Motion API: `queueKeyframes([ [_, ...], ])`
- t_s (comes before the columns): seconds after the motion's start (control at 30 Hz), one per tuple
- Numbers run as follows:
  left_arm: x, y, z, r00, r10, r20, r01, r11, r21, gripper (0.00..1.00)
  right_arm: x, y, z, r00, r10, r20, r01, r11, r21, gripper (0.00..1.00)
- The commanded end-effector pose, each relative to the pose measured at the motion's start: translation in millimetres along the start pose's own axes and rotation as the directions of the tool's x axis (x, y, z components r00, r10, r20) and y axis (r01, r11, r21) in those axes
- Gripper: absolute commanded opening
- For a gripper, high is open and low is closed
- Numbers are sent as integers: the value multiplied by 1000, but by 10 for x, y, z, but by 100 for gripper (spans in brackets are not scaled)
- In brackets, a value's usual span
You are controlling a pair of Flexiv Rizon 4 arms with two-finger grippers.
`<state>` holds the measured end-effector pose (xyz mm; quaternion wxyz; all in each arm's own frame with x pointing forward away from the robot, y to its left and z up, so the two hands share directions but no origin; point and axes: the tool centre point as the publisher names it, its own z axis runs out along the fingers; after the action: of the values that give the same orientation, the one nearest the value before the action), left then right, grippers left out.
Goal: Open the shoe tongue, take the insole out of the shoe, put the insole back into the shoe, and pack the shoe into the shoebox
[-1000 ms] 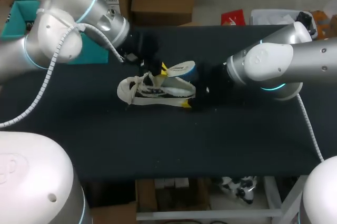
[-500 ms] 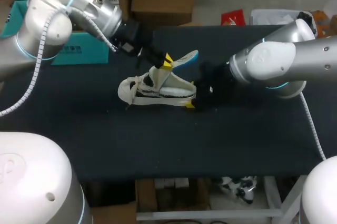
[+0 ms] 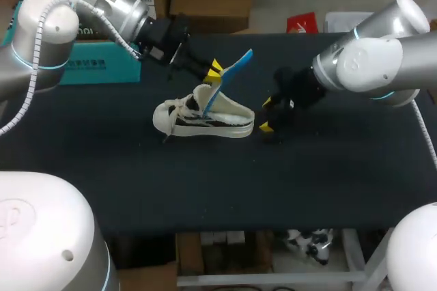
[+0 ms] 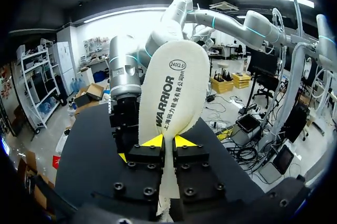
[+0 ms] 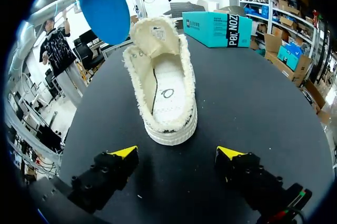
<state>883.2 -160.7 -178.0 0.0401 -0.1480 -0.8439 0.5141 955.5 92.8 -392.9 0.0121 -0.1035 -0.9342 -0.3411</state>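
A cream canvas shoe (image 3: 203, 119) lies on the black table (image 3: 205, 182) with its toe to the left and its tongue folded back. My left gripper (image 3: 215, 71) is above it, shut on the insole (image 3: 230, 74), which has a white top and a blue underside. The insole slants steeply up, its lower end still at the shoe's opening. In the left wrist view the insole (image 4: 176, 92) is pinched between the yellow tips of that gripper (image 4: 167, 141). My right gripper (image 3: 266, 115) stands open just right of the heel, empty. In its own view the right gripper (image 5: 176, 153) faces the heel of the shoe (image 5: 166, 95).
The teal shoebox (image 3: 95, 65) sits at the table's back left, behind my left arm; it also shows beyond the shoe (image 5: 221, 28) in the right wrist view. Bare black tabletop lies in front of the shoe.
The left gripper has drawn the insole up and back, tilting it steeper and pulling most of it out of the shoe. The right gripper has backed off the heel to the right and opened fully.
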Motion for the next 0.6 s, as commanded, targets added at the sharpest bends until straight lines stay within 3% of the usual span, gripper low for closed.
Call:
queueKeyframes([
  [0.03,95,-13,-174,1000,5,0,-5,1000,26,0,85,155,-367,1000,-7,18,4,993,118,100],
  [0.3,271,39,-527,1000,4,4,-4,997,73,0,44,496,-556,999,-32,32,22,957,290,100],
  [0.6,538,280,-937,996,-38,75,35,998,47,0,48,898,-435,997,-42,61,10,895,446,100],
])
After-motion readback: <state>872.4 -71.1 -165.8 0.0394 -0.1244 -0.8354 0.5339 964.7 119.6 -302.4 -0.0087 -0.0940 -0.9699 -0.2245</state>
